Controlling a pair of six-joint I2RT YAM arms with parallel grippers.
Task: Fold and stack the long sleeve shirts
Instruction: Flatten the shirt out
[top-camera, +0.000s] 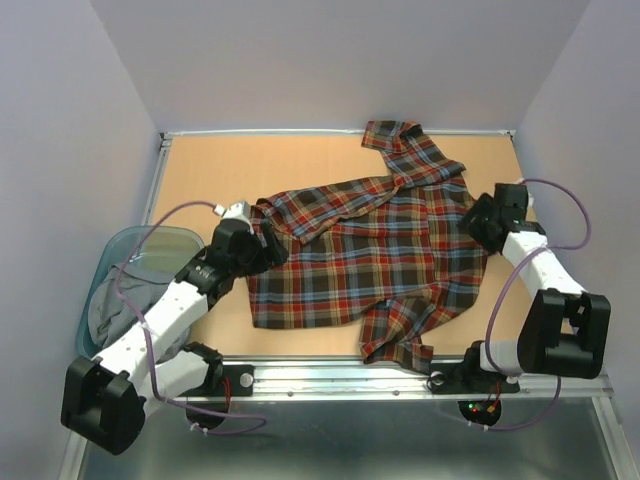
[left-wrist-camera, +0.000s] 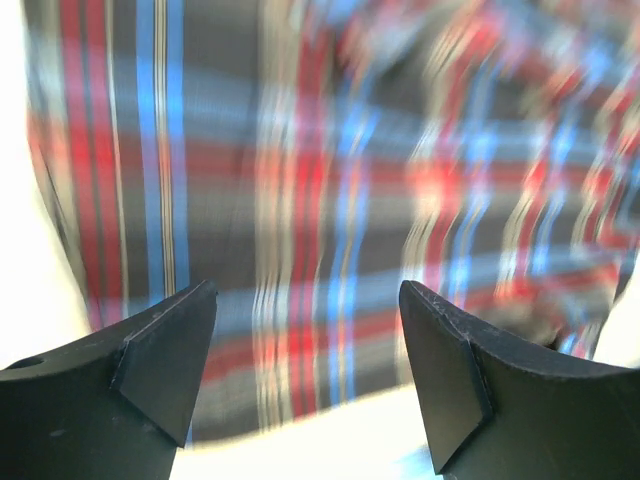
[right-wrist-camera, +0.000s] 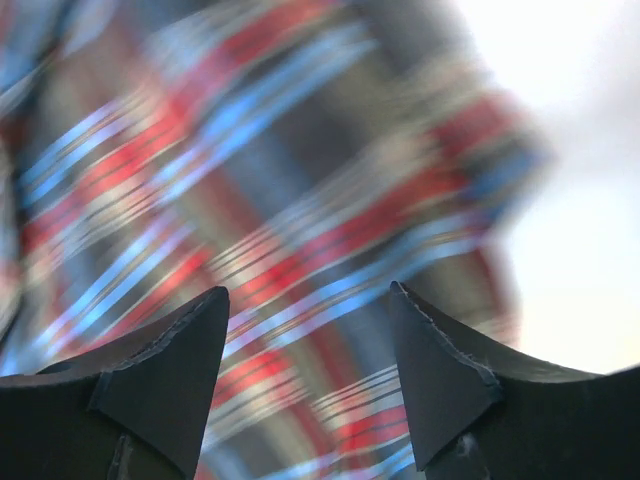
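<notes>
One long sleeve shirt (top-camera: 370, 250), a red, navy, brown and yellow plaid, lies spread across the middle of the wooden table, with one sleeve (top-camera: 405, 145) reaching toward the back. My left gripper (top-camera: 265, 240) hovers at the shirt's left edge. In the left wrist view it (left-wrist-camera: 307, 290) stands open over blurred plaid shirt cloth (left-wrist-camera: 330, 170), nothing between its fingers. My right gripper (top-camera: 476, 222) is at the shirt's right edge. The right wrist view shows it (right-wrist-camera: 308, 290) open too, with plaid shirt cloth (right-wrist-camera: 270, 180) below it and bare table to the right.
A teal bin (top-camera: 130, 243) holding grey cloth (top-camera: 115, 305) sits on the table's left side, under the left arm. A metal rail (top-camera: 340, 375) runs along the near edge. White walls close in the back and both sides.
</notes>
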